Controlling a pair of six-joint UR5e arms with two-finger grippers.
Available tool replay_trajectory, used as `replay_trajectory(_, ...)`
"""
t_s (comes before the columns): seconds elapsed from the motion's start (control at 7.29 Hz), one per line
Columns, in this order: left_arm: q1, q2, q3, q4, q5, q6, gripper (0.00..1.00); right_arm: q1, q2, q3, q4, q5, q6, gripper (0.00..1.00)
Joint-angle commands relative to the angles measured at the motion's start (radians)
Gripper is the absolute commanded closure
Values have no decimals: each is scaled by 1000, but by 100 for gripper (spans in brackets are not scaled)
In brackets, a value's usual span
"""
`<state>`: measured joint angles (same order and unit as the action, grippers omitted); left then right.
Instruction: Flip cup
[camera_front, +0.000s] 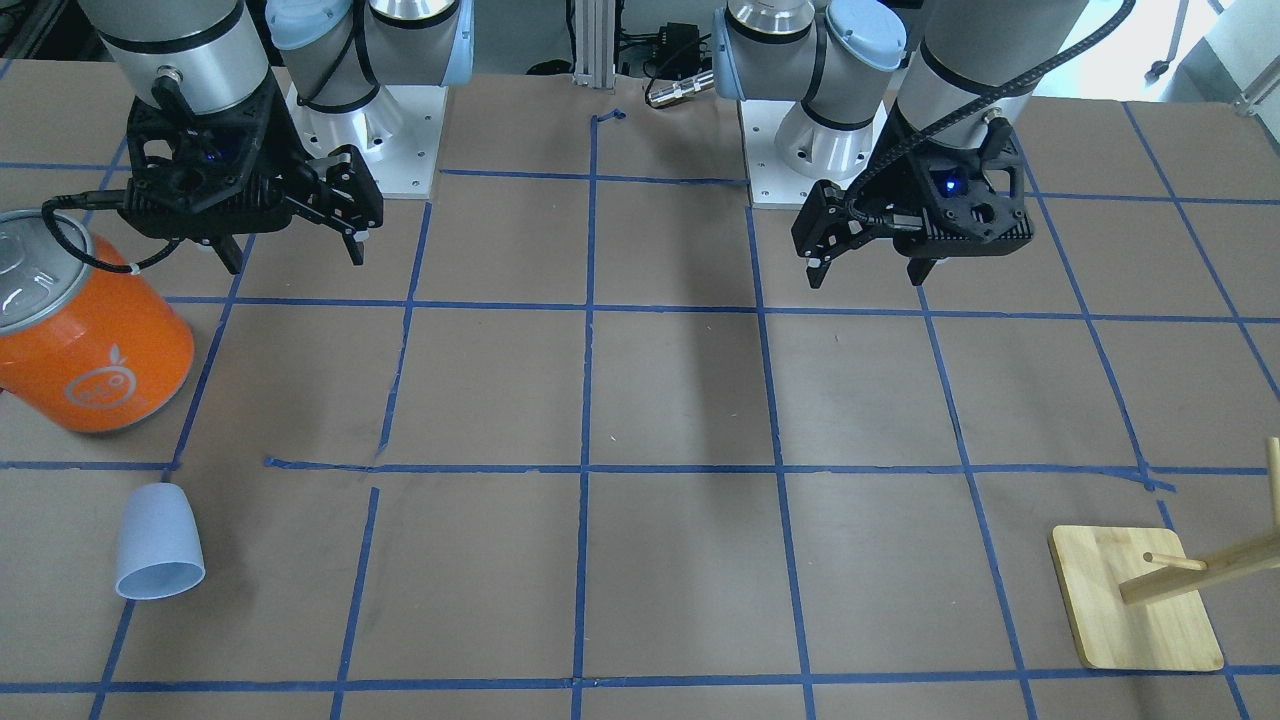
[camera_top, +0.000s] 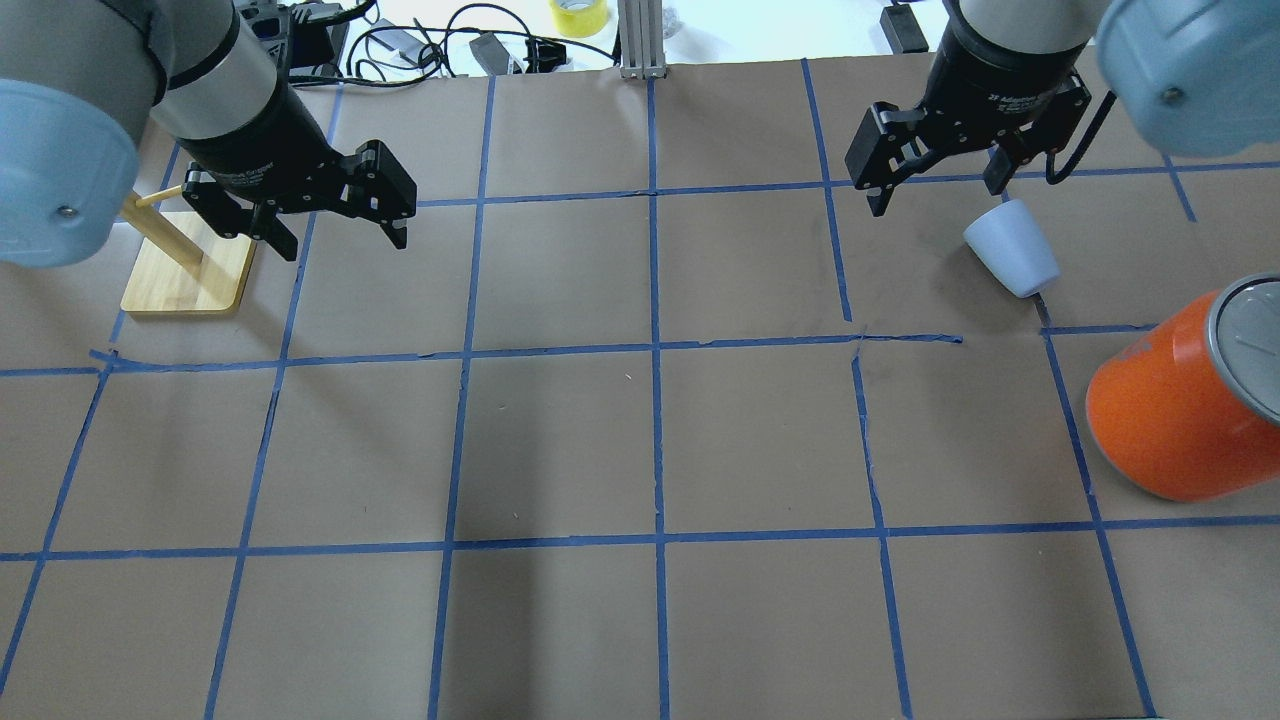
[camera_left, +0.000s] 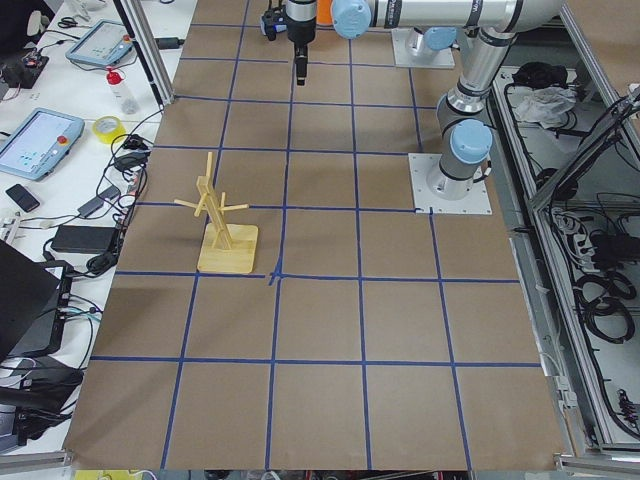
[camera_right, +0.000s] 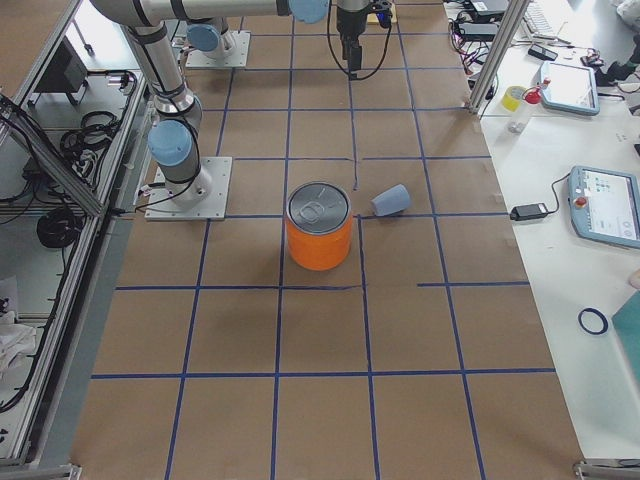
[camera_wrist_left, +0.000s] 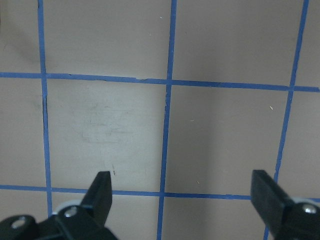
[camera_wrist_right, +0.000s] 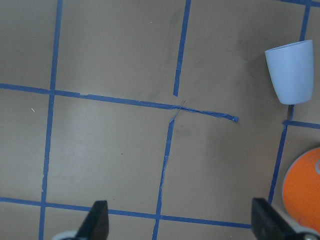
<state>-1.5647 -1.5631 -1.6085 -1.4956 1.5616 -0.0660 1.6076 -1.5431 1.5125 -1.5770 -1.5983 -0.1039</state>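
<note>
The pale blue cup (camera_front: 160, 545) lies on its side on the table, its mouth turned away from the robot. It also shows in the overhead view (camera_top: 1012, 248), the right side view (camera_right: 391, 200) and at the upper right of the right wrist view (camera_wrist_right: 291, 72). My right gripper (camera_front: 295, 258) (camera_top: 938, 197) (camera_wrist_right: 180, 215) is open and empty. It hovers above the table, apart from the cup. My left gripper (camera_front: 870, 278) (camera_top: 343, 243) (camera_wrist_left: 182, 185) is open and empty over bare table.
A big orange can (camera_front: 95, 350) (camera_top: 1170, 420) (camera_right: 318, 240) with a silver top stands next to the cup, on the robot's side of it. A wooden peg stand (camera_front: 1130, 600) (camera_top: 190, 275) (camera_left: 225, 235) stands on the left arm's side. Blue tape lines grid the brown table.
</note>
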Motion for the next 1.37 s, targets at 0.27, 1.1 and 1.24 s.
replay_trajectory(0.27, 0, 0, 1, -2, 0, 0, 0, 0, 0, 0, 6, 6, 0, 0)
replay_trajectory(1.1, 0, 0, 1, -2, 0, 0, 0, 0, 1, 0, 6, 12, 0, 0)
replay_trajectory(1.24, 0, 0, 1, -2, 0, 0, 0, 0, 1, 0, 6, 11, 0, 0)
